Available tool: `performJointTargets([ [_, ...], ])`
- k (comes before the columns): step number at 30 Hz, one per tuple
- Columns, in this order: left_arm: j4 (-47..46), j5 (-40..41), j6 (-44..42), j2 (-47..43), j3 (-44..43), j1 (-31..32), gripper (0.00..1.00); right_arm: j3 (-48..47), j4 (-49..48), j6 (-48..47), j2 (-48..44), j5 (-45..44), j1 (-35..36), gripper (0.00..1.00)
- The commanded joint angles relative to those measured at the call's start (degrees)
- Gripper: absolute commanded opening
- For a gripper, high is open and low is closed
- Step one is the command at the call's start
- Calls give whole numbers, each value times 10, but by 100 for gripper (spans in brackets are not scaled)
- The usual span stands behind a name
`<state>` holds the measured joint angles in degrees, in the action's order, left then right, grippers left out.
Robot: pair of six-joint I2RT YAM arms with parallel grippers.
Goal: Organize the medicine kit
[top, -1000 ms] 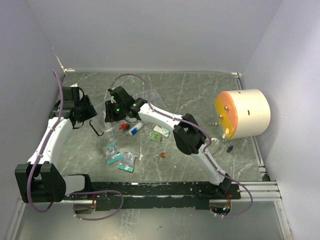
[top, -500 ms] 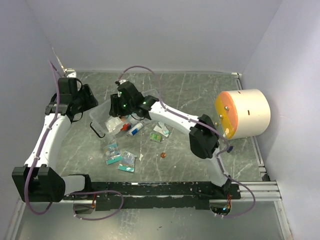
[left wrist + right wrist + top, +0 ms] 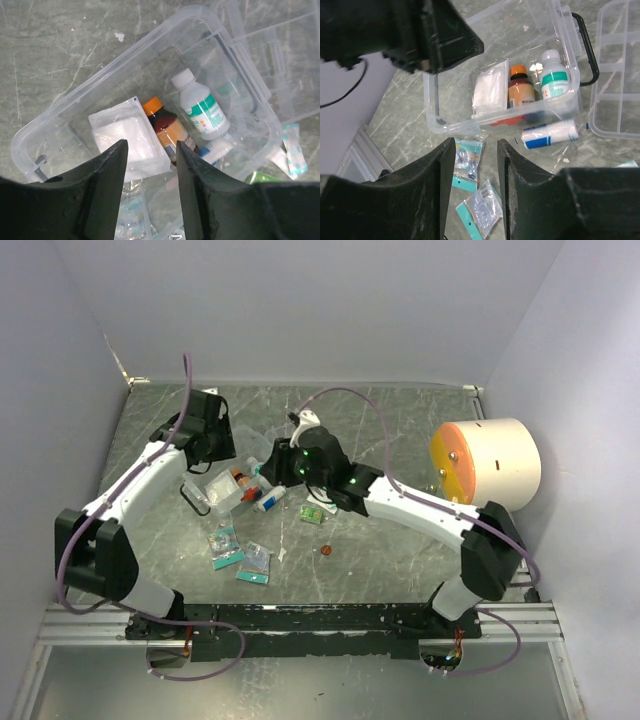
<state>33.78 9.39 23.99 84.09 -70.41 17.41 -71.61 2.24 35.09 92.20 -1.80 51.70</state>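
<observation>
We're over the green marbled tabletop (image 3: 400, 420), and the medicine kit (image 3: 225, 490) sits on its left half, lid off, between the two arms. The left tool (image 3: 151, 147) hovers right above the open box, its fingers parted and nothing between them: released. Looking down through it, we see three things inside the clear box: a white gauze packet (image 3: 127, 135), a brown bottle with an orange cap (image 3: 167, 125) lying beside it, and a white bottle with a green label (image 3: 200, 107) next to that.

The right tool (image 3: 476, 145) hangs on the other side of the box, also released, jaws apart and empty. From its camera we get the kit's black handle (image 3: 587, 47) at the far end of the box, and the clear divided tray (image 3: 620, 65) lying on the tabletop just beyond it. A white roll with a blue band (image 3: 550, 135) lies outside the box, against its near wall. Two teal-edged sachets (image 3: 467, 160) lie on the tabletop just beside the box.

Out on the right, well apart from all this, lies the big cream cylinder with its orange face (image 3: 490, 468).
</observation>
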Motion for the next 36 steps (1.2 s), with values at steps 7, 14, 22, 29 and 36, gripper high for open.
performJointTargets([
  [7,-27,215,97,102,-2,31,42,116,-72,7,-87,-27,0,36],
  [14,-30,245,118,155,13,32,32,156,-67,10,-111,-21,-1,34],
  [22,-62,260,128,184,37,32,22,169,-65,17,-115,-15,-2,33],
  [29,-41,240,126,199,37,35,20,174,-58,22,-117,-20,-3,33],
  [36,23,216,119,220,6,39,17,159,-49,24,-90,-11,-1,33],
])
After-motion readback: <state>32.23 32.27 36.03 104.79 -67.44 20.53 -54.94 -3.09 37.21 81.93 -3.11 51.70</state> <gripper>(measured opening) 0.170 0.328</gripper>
